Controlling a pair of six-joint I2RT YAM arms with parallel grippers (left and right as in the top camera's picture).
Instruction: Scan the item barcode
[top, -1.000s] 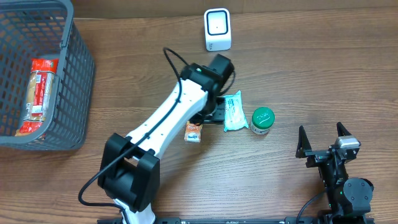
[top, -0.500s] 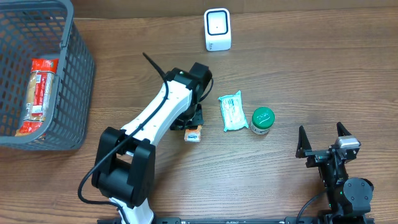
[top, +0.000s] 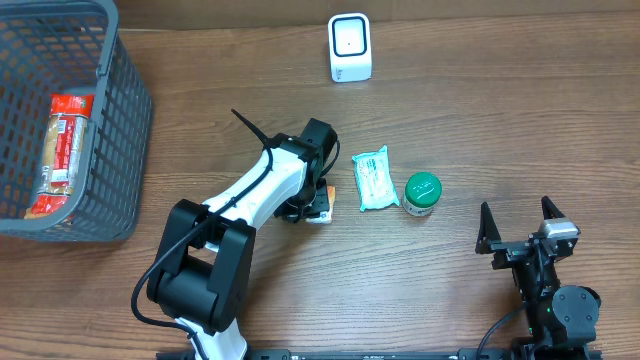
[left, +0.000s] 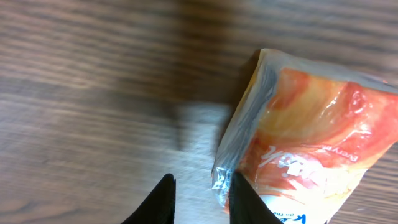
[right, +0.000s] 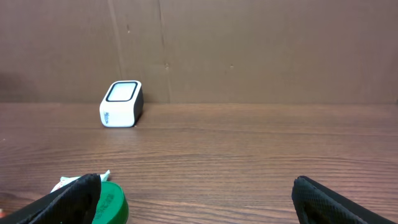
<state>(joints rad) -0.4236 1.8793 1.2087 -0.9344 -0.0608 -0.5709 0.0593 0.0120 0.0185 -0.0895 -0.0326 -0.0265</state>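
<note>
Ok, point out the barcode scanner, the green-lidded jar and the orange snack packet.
barcode scanner (top: 350, 45), overhead view, its white top face.
green-lidded jar (top: 422, 188), overhead view, centre of the lid.
orange snack packet (left: 311, 143), left wrist view, printed orange front.

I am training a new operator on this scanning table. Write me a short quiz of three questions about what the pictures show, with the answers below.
1. True or false: the right pincer stands open and holds nothing.
2. Which item lies inside the grey basket? A. the red pack B. the green-lidded jar C. the teal pack
3. Fill in the colour: the left pincer is down at the edge of a snack packet that is mostly ____.

Key: 1 true; 2 A; 3 orange.
</note>
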